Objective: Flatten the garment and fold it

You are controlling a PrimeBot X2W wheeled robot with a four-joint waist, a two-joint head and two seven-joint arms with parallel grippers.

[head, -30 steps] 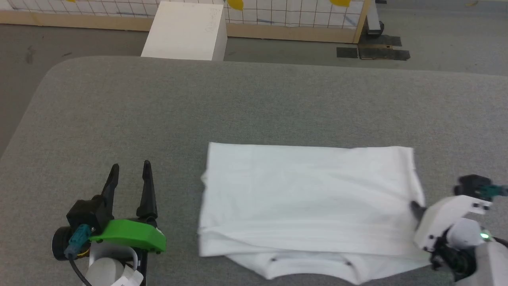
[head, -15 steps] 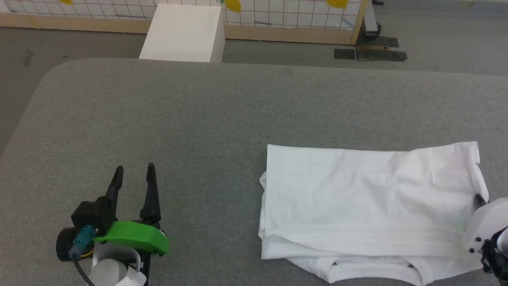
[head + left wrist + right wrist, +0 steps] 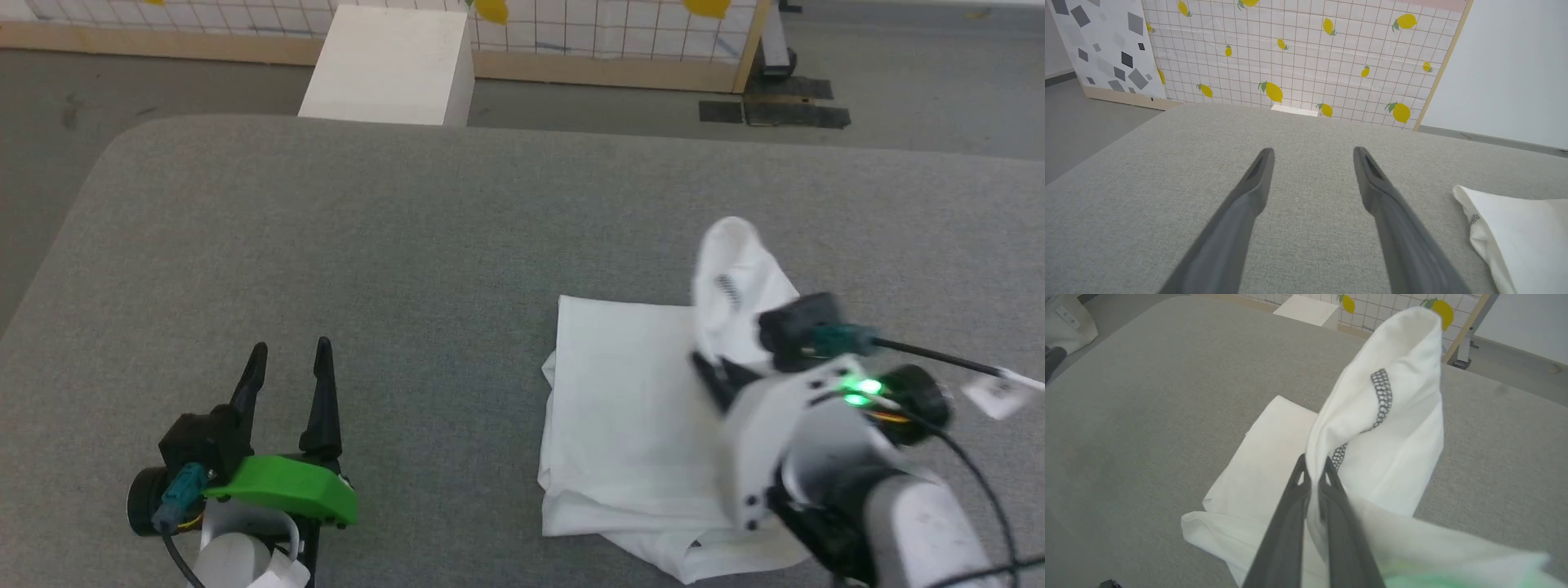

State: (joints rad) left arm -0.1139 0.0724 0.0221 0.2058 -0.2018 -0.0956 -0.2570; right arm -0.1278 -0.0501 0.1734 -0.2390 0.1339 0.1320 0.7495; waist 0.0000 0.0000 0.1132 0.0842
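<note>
The garment (image 3: 629, 425) lies folded on the grey cloth table (image 3: 408, 229) at the lower right of the head view. One end is lifted into a peak at the centre right. The right gripper (image 3: 700, 363) has its 2 fingers pressed together on that raised fabric.

A white tag (image 3: 992, 392) hangs from the right arm's cable and another tag (image 3: 269, 572) sits at the left wrist. Any print on them is too small to read. Faint marks on the white box (image 3: 392, 65), at the top of the frame beyond the table, cannot be made out either.

The right wrist view gives the pinch (image 3: 1312, 465) up close at lower centre. Fabric is nipped between the dark fingertips, and a dark zigzag seam runs up the lifted flap of the garment (image 3: 1392, 428).

The left gripper (image 3: 291, 349) rests at the lower left of the head view, its 2 fingers spread and holding nothing. The left wrist view shows those fingers (image 3: 1312, 153) wide apart over bare table, with a corner of the garment (image 3: 1523, 232) at the lower right. At the top stand a grid panel printed with lemons (image 3: 1298, 53) and, at the upper left, a panel of grey shards (image 3: 1098, 45).
</note>
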